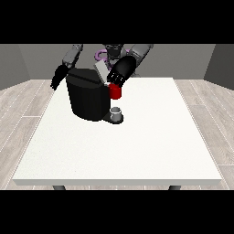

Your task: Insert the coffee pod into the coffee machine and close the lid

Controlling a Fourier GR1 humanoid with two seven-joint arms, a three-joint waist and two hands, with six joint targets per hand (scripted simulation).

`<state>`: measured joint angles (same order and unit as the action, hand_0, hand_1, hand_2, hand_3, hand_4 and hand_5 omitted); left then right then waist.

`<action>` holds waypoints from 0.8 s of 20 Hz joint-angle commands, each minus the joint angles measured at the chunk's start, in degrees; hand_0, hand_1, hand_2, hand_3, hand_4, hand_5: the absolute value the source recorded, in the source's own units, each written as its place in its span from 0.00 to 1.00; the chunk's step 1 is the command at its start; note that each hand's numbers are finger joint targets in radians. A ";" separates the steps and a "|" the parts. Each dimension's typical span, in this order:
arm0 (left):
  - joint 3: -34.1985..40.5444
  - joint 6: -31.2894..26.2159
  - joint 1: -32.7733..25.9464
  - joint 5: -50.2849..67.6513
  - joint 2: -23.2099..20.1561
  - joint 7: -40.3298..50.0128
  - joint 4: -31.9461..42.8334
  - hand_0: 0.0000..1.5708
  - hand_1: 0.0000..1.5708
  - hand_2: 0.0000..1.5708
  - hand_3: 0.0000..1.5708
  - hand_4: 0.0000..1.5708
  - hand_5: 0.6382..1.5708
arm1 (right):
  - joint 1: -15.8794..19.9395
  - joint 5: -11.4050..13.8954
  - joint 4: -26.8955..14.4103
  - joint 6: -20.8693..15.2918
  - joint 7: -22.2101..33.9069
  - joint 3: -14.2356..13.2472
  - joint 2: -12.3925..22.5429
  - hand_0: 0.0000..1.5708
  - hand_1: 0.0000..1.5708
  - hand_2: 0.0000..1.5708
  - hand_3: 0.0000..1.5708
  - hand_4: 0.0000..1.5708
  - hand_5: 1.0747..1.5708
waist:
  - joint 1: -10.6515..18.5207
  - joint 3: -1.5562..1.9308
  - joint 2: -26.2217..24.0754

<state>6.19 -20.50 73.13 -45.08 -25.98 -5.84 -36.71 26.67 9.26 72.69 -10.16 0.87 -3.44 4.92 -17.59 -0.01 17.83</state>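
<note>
One front camera looks from across the white table [137, 155], facing the robot [112, 51].

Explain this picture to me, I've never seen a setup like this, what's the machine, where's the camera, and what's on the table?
There is only one picture, taken from a camera standing across the table and facing the robot. The grey humanoid robot is at the top, behind a large white table, reaching its two arms toward the camera. On the table stands a bulky black coffee machine with its grey lid raised at an angle. At the machine's front, a small grey cup sits on its base. The black hand at the view's right is over the machine's front, with a red part just below its fingers; whether that is the coffee pod or part of the machine is unclear. The black hand at the view's left hangs beside the machine, holding nothing.
</note>
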 commanded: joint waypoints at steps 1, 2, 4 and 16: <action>-1.95 1.43 -0.21 -2.04 0.82 -0.58 -0.87 0.77 0.77 0.78 0.70 0.00 1.00 | 1.38 -1.18 -1.50 0.62 -0.10 -1.80 1.16 0.00 0.00 0.00 0.00 0.00 1.00 | 1.09 0.03 0.56; -2.06 3.94 -2.64 -3.59 -2.35 -3.36 0.76 0.77 0.77 0.78 0.70 0.00 1.00 | -0.92 0.00 3.47 1.32 0.74 1.04 0.62 0.00 0.00 0.00 0.00 0.00 1.00 | -2.44 0.00 0.67; -2.90 4.81 -1.94 -4.34 -1.20 -3.52 0.16 0.75 0.75 0.76 0.68 0.00 1.00 | 0.49 -0.37 2.03 0.50 0.07 -0.34 0.86 0.00 0.00 0.00 0.00 0.00 1.00 | -1.71 0.01 2.51; 0.71 5.78 -0.28 -2.32 -2.80 -6.89 0.74 0.77 0.77 0.75 0.61 0.00 1.00 | -2.06 0.09 1.30 0.05 -2.60 0.64 -0.45 0.00 0.00 0.00 0.00 0.00 1.00 | -1.35 0.03 3.43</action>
<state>5.93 -16.58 72.81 -47.84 -28.72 -11.57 -35.69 26.97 9.83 74.56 -10.76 1.05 -2.94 4.76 -18.51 0.05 20.47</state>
